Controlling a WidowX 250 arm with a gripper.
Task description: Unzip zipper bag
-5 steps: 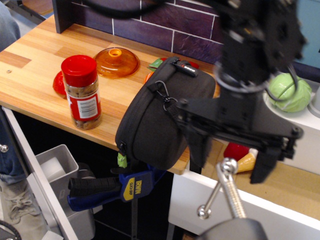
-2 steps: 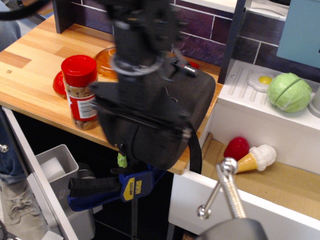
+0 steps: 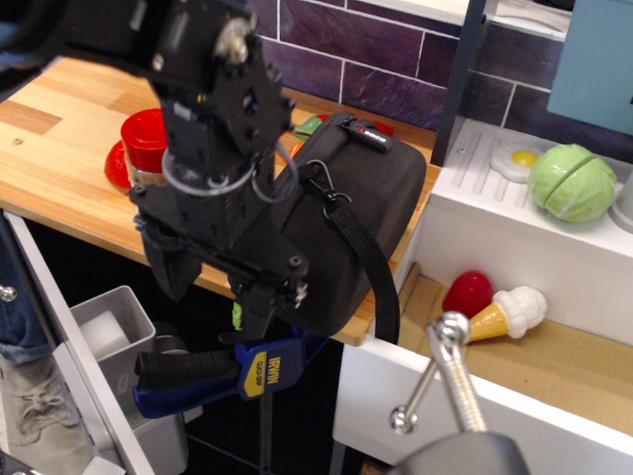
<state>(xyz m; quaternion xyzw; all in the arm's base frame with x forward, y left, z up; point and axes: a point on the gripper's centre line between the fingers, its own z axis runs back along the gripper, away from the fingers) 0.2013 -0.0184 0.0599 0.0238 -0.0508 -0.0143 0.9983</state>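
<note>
At the counter's front edge, gripper (image 3: 216,287) hangs spread, empty, just left of the green zipper pull (image 3: 239,317). Zipper bag (image 3: 346,218) overhangs the counter (image 3: 59,148), clamp (image 3: 223,371) below. Risk: fingers snag fabric, miss pull; a tug could shift the bag.

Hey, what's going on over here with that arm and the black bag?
A robot arm has its pincer lowered at the front edge of the wooden counter, fingers spread and pointing down beside the lower end of the black zipper bag. The green zipper pull hangs just by the right finger, not gripped. A blue clamp sits below the bag. A red-lidded spice jar is partly hidden behind the arm.
</note>
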